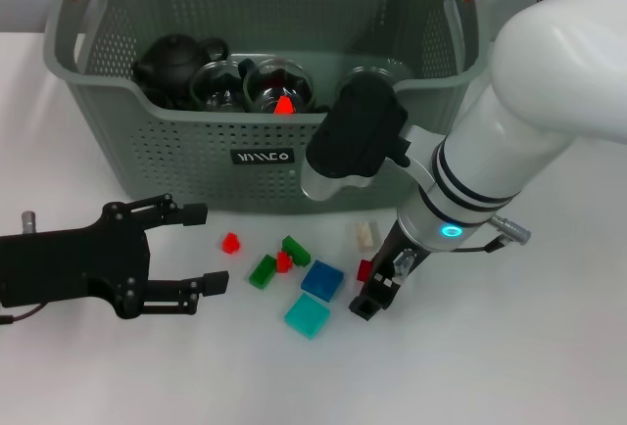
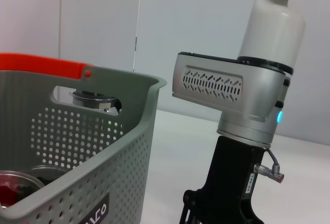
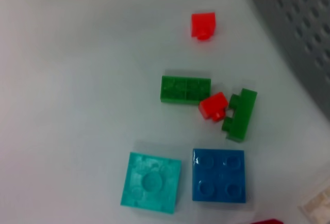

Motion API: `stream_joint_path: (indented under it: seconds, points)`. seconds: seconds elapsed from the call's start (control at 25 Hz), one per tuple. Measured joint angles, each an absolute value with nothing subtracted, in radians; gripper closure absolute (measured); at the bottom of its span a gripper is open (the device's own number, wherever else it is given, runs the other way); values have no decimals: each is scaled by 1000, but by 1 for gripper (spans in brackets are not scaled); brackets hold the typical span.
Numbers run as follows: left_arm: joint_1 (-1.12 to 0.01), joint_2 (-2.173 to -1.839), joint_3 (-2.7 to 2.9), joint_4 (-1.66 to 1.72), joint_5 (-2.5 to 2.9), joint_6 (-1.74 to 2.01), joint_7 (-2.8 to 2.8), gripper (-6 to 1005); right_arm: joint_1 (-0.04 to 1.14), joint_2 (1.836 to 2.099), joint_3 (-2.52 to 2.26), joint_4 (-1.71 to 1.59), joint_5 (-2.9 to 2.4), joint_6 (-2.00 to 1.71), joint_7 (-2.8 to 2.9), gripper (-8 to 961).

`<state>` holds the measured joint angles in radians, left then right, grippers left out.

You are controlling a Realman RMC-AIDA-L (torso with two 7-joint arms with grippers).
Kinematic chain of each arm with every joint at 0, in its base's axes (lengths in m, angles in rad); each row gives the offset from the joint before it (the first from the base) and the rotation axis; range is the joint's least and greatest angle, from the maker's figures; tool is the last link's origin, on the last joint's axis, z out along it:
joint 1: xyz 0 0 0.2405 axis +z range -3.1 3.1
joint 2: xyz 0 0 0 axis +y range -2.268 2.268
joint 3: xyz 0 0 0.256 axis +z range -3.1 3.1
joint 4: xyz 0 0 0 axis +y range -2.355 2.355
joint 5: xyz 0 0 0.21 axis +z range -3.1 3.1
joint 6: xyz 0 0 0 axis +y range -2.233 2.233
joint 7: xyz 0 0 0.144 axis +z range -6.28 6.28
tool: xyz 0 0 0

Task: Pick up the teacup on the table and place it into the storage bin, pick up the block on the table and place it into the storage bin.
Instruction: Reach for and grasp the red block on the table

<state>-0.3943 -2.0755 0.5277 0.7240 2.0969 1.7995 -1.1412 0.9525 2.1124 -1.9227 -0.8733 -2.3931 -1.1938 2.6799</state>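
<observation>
Head view shows the right gripper (image 1: 377, 293) pointing down at the white tabletop (image 1: 509, 366), its black fingers part open beside a small dark red block (image 1: 364, 270), with the white forearm rising up and to the right from it. The left gripper (image 1: 201, 247) lies low over the tabletop at the left, its fingers spread apart and grasping nothing.

Right wrist view looks straight down on loose pieces: a blue square block (image 3: 218, 182), a teal square block (image 3: 151, 182), two green bricks (image 3: 185, 89) and two small red ones.

Left wrist view shows the right arm's wrist beside the storage bin (image 2: 118, 157).

That grey-green perforated bin stands at the back of the tabletop, holding a black teapot (image 1: 174, 61) and glass teacups (image 1: 279, 87).
</observation>
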Motion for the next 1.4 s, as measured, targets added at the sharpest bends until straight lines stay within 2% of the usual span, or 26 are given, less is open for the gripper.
stream_joint_path:
  seconds: [0.36, 0.6, 0.8, 1.12, 1.32, 1.4]
  points:
    - [-394, -2075, 528, 724, 2097, 1802, -1141, 127, 953, 2108, -1918, -887, -2395, -1211, 2683, 347]
    - [-394, -2076, 528, 727, 2097, 1807, -1143, 127, 945, 2104, -1903, -920, -2400, -1232, 2687, 539]
    - [-394, -2075, 528, 726, 2097, 1805, -1143, 127, 950, 2105, -1899, -915, -2401, -1220, 2690, 394]
    - [-396, -2074, 528, 726, 2097, 1803, -1144, 127, 945, 2109, -1906, -905, -2400, -1180, 2698, 380]
    - [-396, -2074, 528, 725, 2097, 1803, -1144, 127, 948, 2112, -1908, -881, -2399, -1166, 2700, 419]
    - [-396, -2074, 528, 726, 2097, 1803, -1144, 127, 949, 2112, -1908, -874, -2397, -1159, 2700, 480]
